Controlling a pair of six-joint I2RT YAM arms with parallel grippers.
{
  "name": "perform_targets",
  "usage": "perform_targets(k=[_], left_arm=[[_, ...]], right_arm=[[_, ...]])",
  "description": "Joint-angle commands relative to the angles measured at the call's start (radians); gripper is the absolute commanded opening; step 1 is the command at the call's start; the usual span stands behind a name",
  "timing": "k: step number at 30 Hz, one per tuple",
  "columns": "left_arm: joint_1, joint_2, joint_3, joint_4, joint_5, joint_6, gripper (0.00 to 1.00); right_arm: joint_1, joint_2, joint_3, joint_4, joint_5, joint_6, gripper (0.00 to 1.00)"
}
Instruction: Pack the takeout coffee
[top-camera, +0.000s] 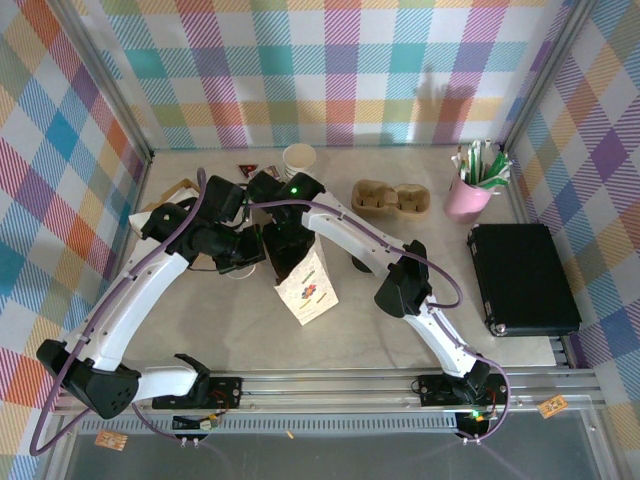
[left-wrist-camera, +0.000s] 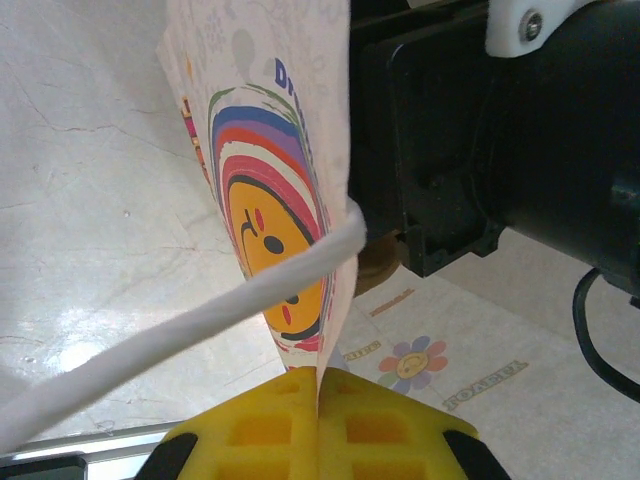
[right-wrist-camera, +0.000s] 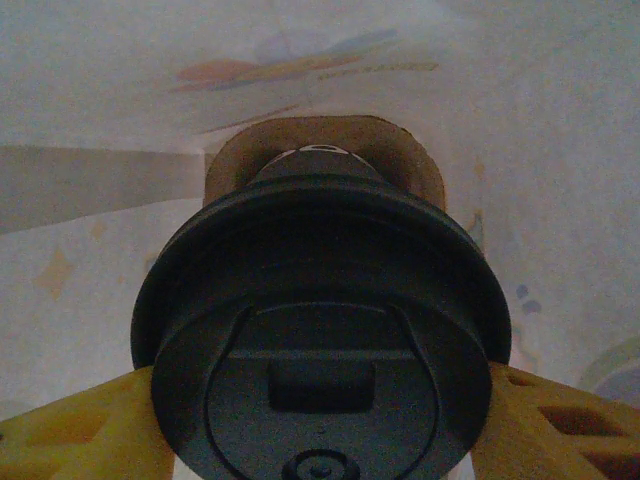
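The takeout coffee (right-wrist-camera: 320, 340) shows as a round black lid with the cup wall hidden under it, down inside the printed white paper bag (top-camera: 310, 285). My right gripper (right-wrist-camera: 320, 430) is shut on it, one yellow finger (right-wrist-camera: 90, 425) at each side of the lid, above a brown cardboard piece (right-wrist-camera: 320, 135) at the bag's bottom. From above, the right gripper (top-camera: 285, 245) reaches into the bag's mouth. My left gripper (left-wrist-camera: 322, 385) is shut on the upper edge of the bag (left-wrist-camera: 270, 150), with the white handle (left-wrist-camera: 200, 320) looping across in front.
A stack of cream cups (top-camera: 298, 158) stands at the back. A brown cup carrier (top-camera: 392, 197) and a pink cup of packets (top-camera: 468, 195) sit to its right. A black case (top-camera: 522, 278) lies at the right edge. A dark round thing (top-camera: 360, 262) sits right of the bag.
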Motion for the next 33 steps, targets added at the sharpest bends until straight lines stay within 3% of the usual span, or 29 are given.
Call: perform_targets(k=[1, 10, 15, 22, 33], left_arm=[[-0.016, -0.001, 0.024, -0.092, -0.014, 0.023, 0.00], [-0.023, -0.063, 0.015, -0.079, -0.050, 0.042, 0.00], [-0.085, -0.066, 0.018, -0.113, -0.114, 0.077, 0.00], [-0.118, -0.101, -0.066, -0.096, -0.167, 0.072, 0.00], [-0.151, -0.047, -0.017, -0.095, -0.220, 0.096, 0.00]], right_arm=[[-0.011, -0.002, 0.062, -0.034, 0.019, 0.010, 0.54], [0.018, -0.055, 0.059, -0.171, -0.008, -0.031, 0.48], [0.041, -0.056, 0.061, -0.194, 0.008, -0.063, 0.48], [0.051, -0.038, 0.058, -0.168, 0.014, -0.116, 0.49], [0.050, 0.004, 0.062, -0.077, 0.080, -0.074, 0.50]])
